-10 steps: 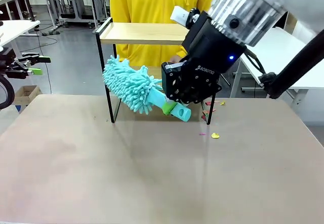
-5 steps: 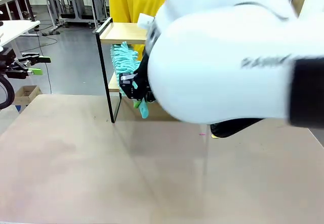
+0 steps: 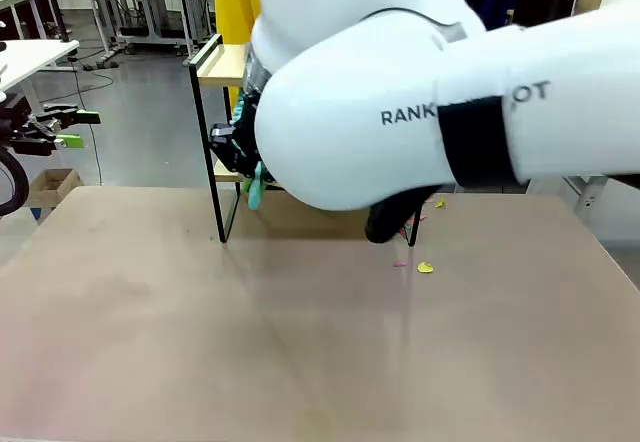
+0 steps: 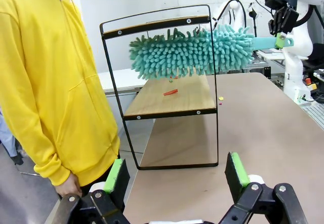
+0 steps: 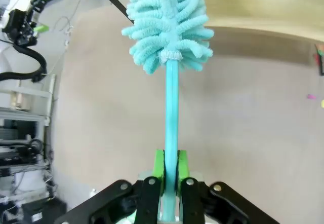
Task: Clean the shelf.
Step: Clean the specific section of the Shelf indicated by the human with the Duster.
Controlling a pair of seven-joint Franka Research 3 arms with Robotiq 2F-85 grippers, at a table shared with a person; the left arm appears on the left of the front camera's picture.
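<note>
**Front view.** The middle of the frame is taken up by the white right arm, which reaches across in front of the shelf. The shelf is set at the far side of the table; its black left frame and one end of the top board are seen. The right gripper is located at the shelf's left end, with a short teal piece of the duster showing below it. Small scraps are scattered on the table near the shelf's right foot. The left gripper is positioned off the table's left edge.

**Left wrist view.** The left gripper is spread wide, with nothing between its green pads. The shelf is seen from its end. The fluffy head of the duster is held level between the two boards, just under the top one; contact cannot be determined. The handle is clamped by the right gripper. A red scrap lies on the lower board. A person in a yellow hoodie is stationed beside the shelf.

**Right wrist view.** The right gripper is closed on the teal handle of the duster. The head is directed at the shelf.
</note>
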